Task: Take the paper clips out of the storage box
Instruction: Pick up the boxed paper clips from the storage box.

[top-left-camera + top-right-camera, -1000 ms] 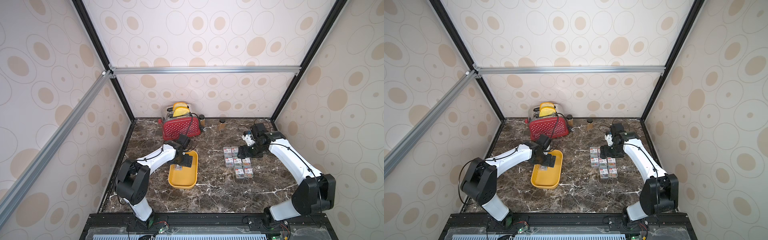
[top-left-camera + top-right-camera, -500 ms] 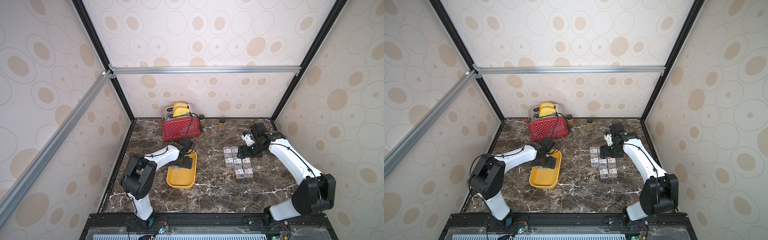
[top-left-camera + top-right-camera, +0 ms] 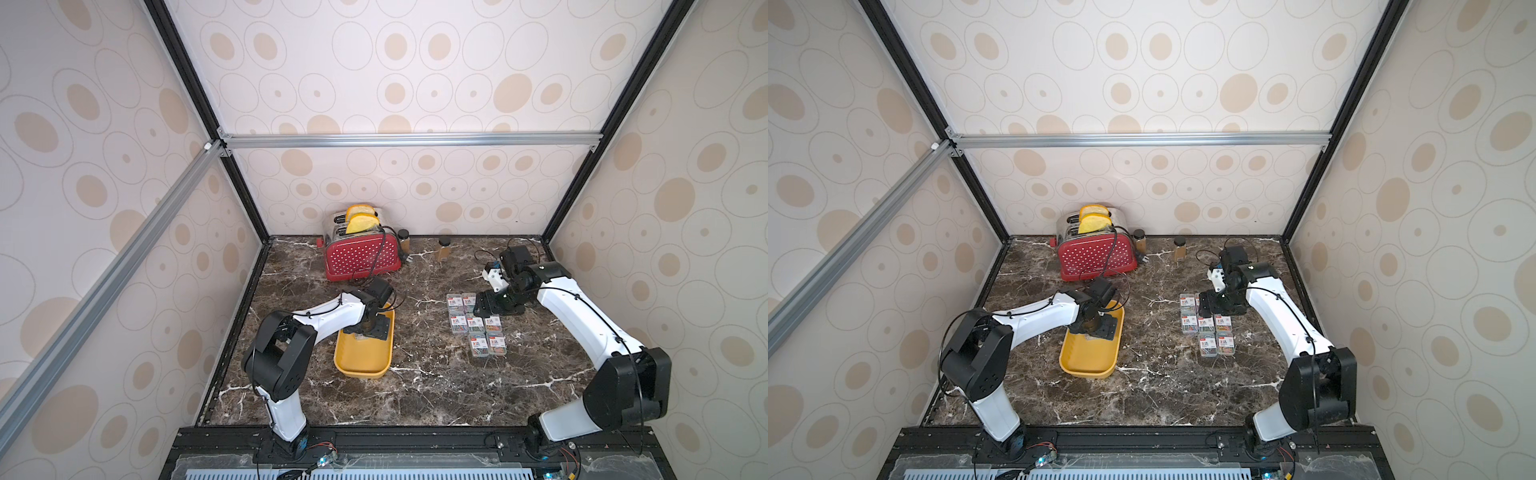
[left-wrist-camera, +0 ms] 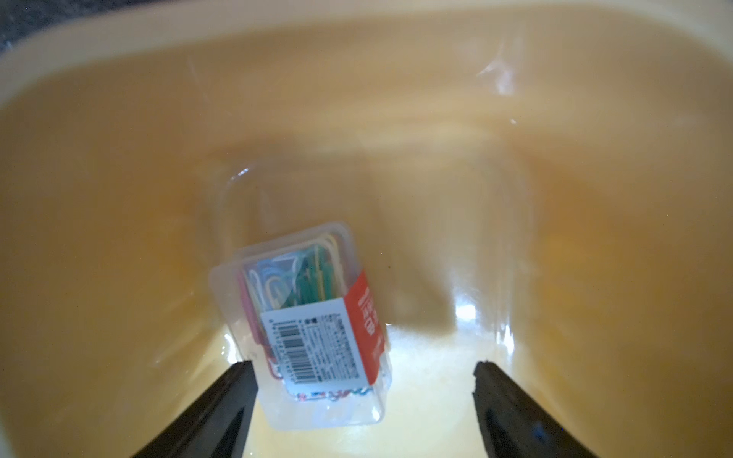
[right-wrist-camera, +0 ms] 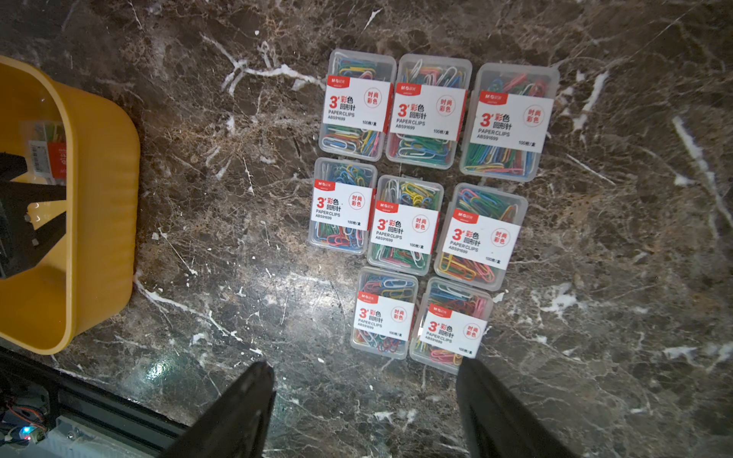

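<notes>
My fingers [image 4: 214, 416] are black, the storage box [image 3: 365, 361] mustard yellow. The paper clips [image 5: 408, 222] are multicoloured in clear cases with white-and-red labels. The table [image 3: 415, 395] is dark brown marble with white veins, the toaster [image 3: 361, 257] red with white dots.

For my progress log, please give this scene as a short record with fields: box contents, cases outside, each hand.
box: shallow mustard-yellow plastic tray, holds one clear plastic case of coloured paper clips
cases outside: eight like cases on dark marble table, in rows of three, three, two
left hand: open, inside tray, fingers either side of the case, not gripping
right hand: open, empty, over the outside group
</notes>
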Tool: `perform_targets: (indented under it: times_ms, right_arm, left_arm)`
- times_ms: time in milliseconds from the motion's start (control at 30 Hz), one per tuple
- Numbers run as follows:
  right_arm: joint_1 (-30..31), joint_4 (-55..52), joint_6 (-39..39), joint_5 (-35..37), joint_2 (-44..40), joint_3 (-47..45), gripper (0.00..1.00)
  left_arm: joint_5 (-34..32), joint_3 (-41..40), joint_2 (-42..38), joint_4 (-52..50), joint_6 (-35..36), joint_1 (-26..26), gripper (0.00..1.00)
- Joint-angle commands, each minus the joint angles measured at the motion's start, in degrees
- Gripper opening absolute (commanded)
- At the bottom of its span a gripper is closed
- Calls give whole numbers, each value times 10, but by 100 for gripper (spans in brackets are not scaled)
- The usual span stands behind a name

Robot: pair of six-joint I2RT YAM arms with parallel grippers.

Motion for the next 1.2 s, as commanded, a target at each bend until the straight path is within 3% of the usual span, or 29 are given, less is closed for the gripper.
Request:
perform_targets:
  times_ms: [0, 133, 300, 633, 767, 1033, 1167]
  right_arm:
    - [5, -4, -3, -6, 9, 5, 78]
    - [5, -3, -3, -6, 11, 5, 78]
    - [8, -1, -5, -6, 18, 11, 78]
    - [9, 0, -8, -12, 25, 12, 76]
    - [9, 0, -10, -18, 30, 15, 70]
    - [9, 4, -12, -32, 34, 20, 58]
    - [9, 7, -14, -64, 25, 29, 57]
  left_arm:
    - [-19, -1, -28, -7, -10, -3, 97]
    - [-35, 0, -47, -6, -17, -2, 99]
    - [-20, 7, -14, -9, -30, 4, 99]
    - [-10, 1, 25, 8, -43, 27, 90]
    - [3, -1, 37, 30, -41, 29, 82]
    - [26, -17, 30, 38, -43, 32, 50]
    - [36, -14, -5, 29, -32, 35, 42]
